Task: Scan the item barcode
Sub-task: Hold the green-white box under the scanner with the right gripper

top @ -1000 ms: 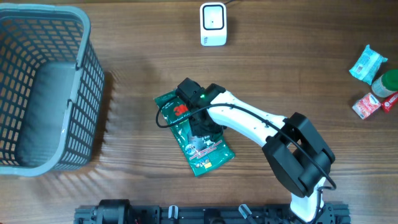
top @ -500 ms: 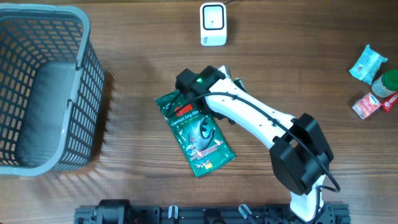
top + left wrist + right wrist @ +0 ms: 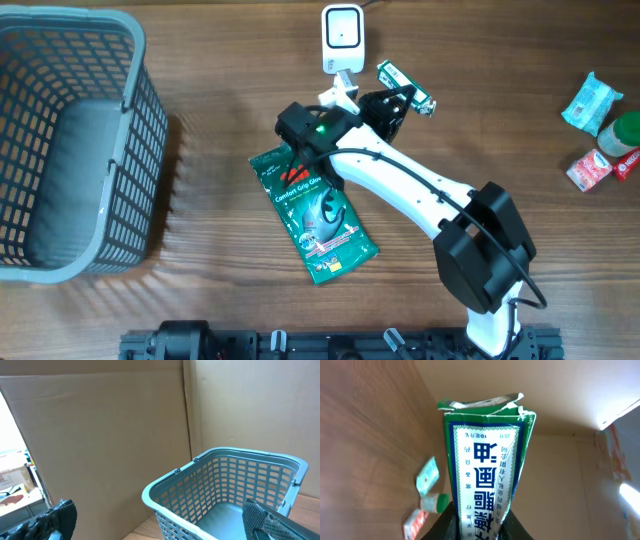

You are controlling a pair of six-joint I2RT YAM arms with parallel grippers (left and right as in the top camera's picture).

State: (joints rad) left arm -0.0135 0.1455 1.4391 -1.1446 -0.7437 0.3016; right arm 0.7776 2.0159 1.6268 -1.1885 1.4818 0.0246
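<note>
Wood-grain table (image 3: 220,110) is backed by cardboard walls (image 3: 100,435); green-and-white box (image 3: 405,87) is clamped aloft in the right gripper (image 3: 390,100), just right of the far-edge scanner (image 3: 342,38); left gripper (image 3: 160,525) is spread wide, empty, near the basket (image 3: 200,475); green pouch (image 3: 315,215) is laid flat mid-table.

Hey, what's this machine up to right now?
The right end effector is closed on a small green and white box and holds it close to the white scanner, apparently to have its barcode read. A green packet lies flat nearby. A grey basket sits at the left.
</note>
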